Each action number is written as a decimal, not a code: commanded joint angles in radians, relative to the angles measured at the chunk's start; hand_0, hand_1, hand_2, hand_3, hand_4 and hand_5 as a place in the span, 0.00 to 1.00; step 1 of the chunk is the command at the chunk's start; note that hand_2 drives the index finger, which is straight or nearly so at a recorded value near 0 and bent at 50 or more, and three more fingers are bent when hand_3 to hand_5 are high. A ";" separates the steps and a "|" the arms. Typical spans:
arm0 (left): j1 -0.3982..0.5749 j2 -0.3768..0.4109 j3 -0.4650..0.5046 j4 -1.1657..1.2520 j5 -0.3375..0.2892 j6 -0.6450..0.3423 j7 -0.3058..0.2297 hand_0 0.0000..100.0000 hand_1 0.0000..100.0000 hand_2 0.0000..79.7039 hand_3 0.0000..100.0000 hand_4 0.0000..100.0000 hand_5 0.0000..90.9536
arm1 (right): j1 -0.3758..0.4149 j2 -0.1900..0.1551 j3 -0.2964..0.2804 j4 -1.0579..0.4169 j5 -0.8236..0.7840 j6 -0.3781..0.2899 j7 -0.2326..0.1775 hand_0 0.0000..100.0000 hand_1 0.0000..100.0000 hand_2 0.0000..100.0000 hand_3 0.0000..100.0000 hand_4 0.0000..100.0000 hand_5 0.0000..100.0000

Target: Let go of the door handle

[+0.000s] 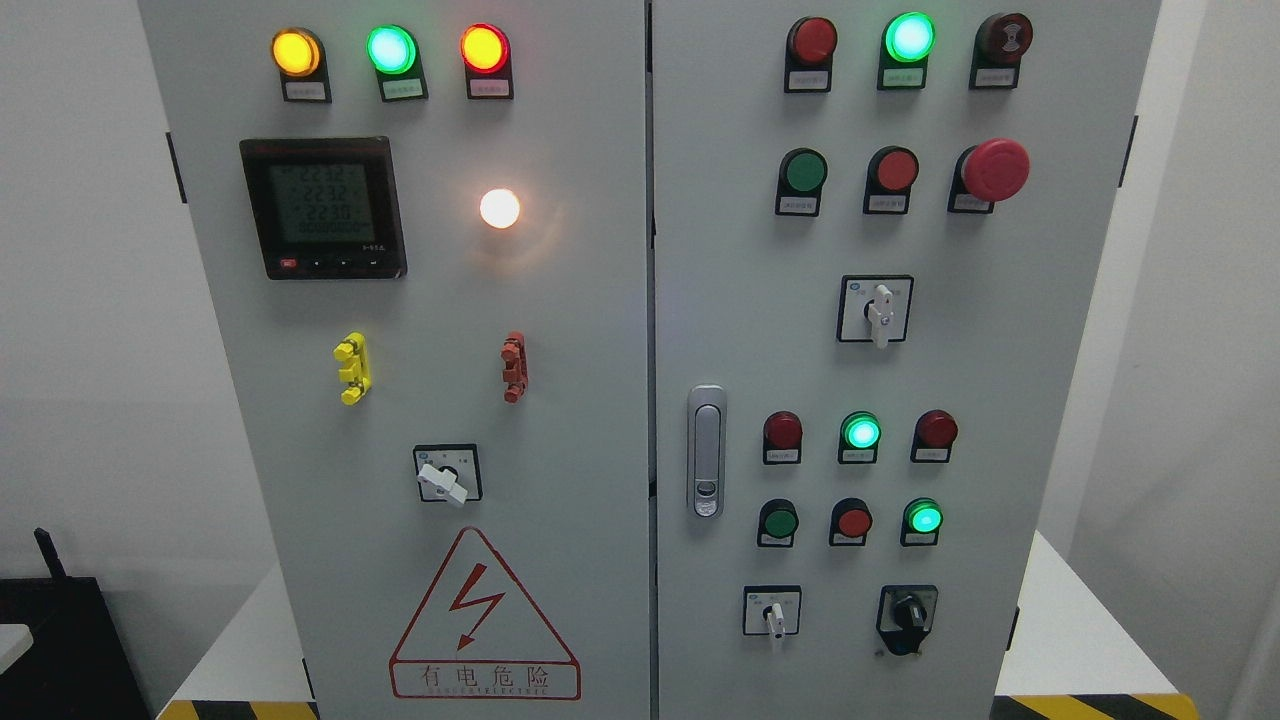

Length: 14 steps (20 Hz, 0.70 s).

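A grey electrical cabinet fills the head view, with a left door (pixel 420 300) and a right door (pixel 900 360), both shut. A silver door handle (pixel 706 450) sits flat and upright on the right door's left edge, close to the seam between the doors. Nothing touches it. Neither of my hands nor arms shows in the view.
The doors carry lit indicator lamps, push buttons, a red emergency stop (pixel 995 168), rotary switches (pixel 877 311), a digital meter (pixel 323 207) and a red warning triangle (pixel 484 620). The cabinet stands on a white base (pixel 1070 630) with yellow-black striped edges. A black object (pixel 60 640) sits lower left.
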 commanded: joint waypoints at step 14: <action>0.000 0.000 -0.014 0.020 0.000 -0.001 -0.001 0.12 0.39 0.00 0.00 0.00 0.00 | -0.114 0.147 -0.057 -0.028 0.755 -0.066 -0.176 0.44 0.30 0.00 0.74 0.74 0.79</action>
